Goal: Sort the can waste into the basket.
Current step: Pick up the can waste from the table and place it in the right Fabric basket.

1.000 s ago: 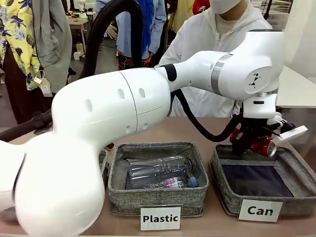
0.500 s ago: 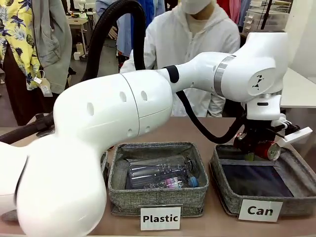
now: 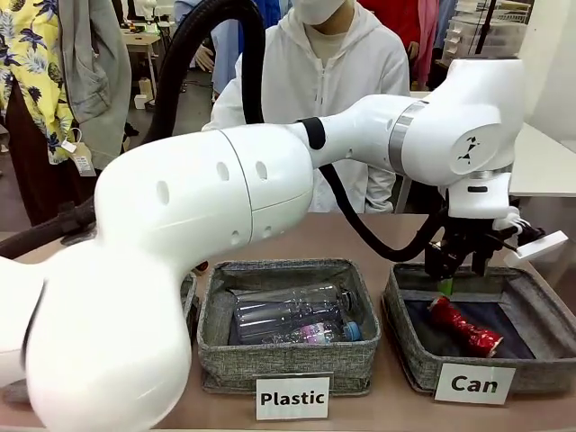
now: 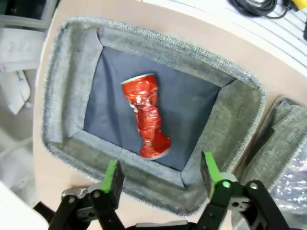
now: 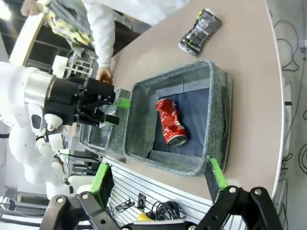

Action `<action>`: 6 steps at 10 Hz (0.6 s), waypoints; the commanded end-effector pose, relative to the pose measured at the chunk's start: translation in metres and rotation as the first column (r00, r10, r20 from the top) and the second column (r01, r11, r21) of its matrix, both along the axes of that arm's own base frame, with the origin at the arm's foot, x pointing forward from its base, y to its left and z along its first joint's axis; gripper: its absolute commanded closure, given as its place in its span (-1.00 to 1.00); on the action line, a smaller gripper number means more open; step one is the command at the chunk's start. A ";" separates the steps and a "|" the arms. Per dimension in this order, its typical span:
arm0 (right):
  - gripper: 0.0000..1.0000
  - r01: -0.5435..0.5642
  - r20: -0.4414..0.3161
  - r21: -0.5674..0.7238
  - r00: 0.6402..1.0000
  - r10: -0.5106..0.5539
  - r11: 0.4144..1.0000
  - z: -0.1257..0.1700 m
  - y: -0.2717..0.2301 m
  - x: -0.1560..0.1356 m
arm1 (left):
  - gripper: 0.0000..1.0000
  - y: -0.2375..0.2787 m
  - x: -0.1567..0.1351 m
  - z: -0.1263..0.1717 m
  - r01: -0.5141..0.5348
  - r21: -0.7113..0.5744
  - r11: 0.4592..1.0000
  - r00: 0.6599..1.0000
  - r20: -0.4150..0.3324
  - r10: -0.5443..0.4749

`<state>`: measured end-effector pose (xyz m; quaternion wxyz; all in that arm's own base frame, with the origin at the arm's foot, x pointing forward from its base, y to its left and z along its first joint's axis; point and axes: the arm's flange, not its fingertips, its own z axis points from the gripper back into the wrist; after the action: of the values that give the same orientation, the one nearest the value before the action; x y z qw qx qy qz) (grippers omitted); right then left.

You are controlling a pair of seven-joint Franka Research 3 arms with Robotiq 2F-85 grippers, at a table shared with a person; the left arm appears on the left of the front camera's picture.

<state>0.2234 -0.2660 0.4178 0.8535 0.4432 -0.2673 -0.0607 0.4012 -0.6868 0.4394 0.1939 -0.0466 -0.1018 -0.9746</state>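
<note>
- The left gripper (image 4: 161, 173) is hanging over the rim of the basket (image 4: 67, 96), on the side where the person is standing. Its 2 fingers are spread wide and are holding nothing.
- The red can (image 4: 145, 115) is lying flat on the dark floor of the basket, near the middle. The white label (image 3: 474, 384) in front is saying "Can", so it is sitting in the right place.
- The black can (image 5: 199, 29) is lying on the table (image 5: 249, 72), outside the basket and well apart from the red can. I am thinking 1 of the 2 cans is done and this 1 is waiting.
- The right gripper (image 5: 160, 181) is hovering well above the table, off to one side of the basket. Its fingers are spread too, with nothing between them.
- To do this step well, the left gripper should be going straight up first, so its fingers are not catching the soft rim and tipping the basket.
- Then a gripper should be coming down over the black can with fingers wide. It should be squeezing across the can's narrow part, because a squashed can is bumpy and may be slipping.
</note>
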 end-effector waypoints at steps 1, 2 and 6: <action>-1.00 -0.007 -0.007 -0.011 1.000 0.007 1.000 0.001 0.000 0.001 | -1.00 -0.034 0.023 0.014 0.006 0.012 1.000 1.000 0.013 -0.006; -1.00 -0.007 -0.007 -0.011 1.000 0.007 1.000 0.001 0.000 0.001 | -1.00 -0.034 0.023 0.013 0.005 0.011 1.000 1.000 0.013 -0.006; -1.00 -0.007 -0.007 -0.011 1.000 0.007 1.000 0.001 0.000 0.001 | -1.00 -0.029 0.028 0.017 -0.005 -0.007 1.000 1.000 0.008 0.005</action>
<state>0.2235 -0.2660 0.4178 0.8535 0.4432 -0.2672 -0.0607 0.4053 -0.6852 0.4414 0.1968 -0.0448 -0.1068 -0.9736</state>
